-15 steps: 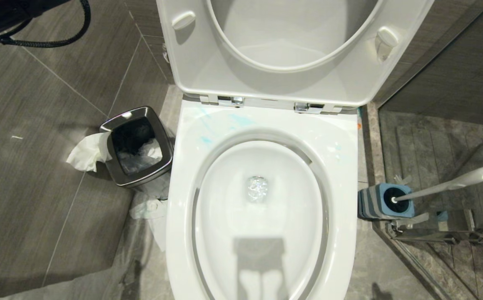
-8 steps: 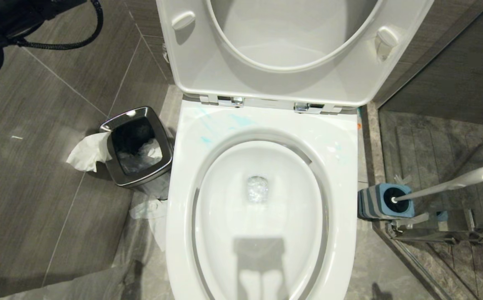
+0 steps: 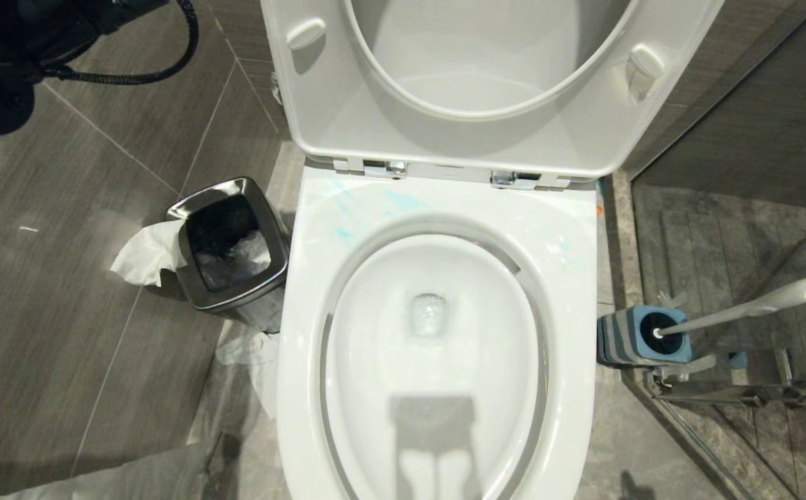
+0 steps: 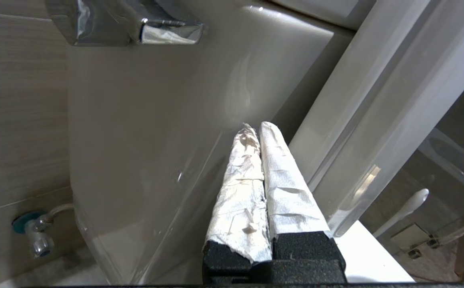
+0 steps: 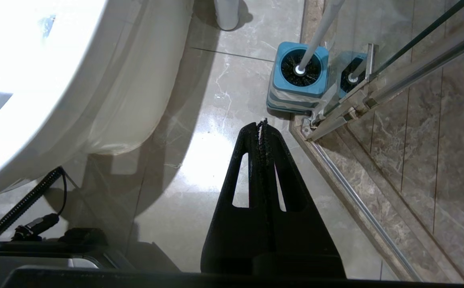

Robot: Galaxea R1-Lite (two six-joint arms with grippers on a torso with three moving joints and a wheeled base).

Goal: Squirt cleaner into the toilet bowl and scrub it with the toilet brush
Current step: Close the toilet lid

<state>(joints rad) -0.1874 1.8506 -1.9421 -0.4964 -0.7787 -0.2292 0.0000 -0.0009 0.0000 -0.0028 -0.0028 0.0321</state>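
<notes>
The toilet bowl (image 3: 431,347) stands open, seat and lid raised, with faint turquoise cleaner (image 3: 368,208) smeared on its back rim. The toilet brush (image 3: 743,307) leans in its blue holder (image 3: 643,338) to the right. Both the paper-wrapped left gripper (image 4: 256,128) and the right gripper (image 5: 262,125) have fingers pressed together, empty.

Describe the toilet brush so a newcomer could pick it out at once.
Start at the white toilet bowl with its lid up. On the floor to its right, by the glass shower partition, stands a small squarish blue-and-grey striped holder. The toilet brush stands in it; its slim white handle, leaning away from the bowl and ending in a rounded tip, sets it apart from the steel waste bin on the bowl's left.
</notes>
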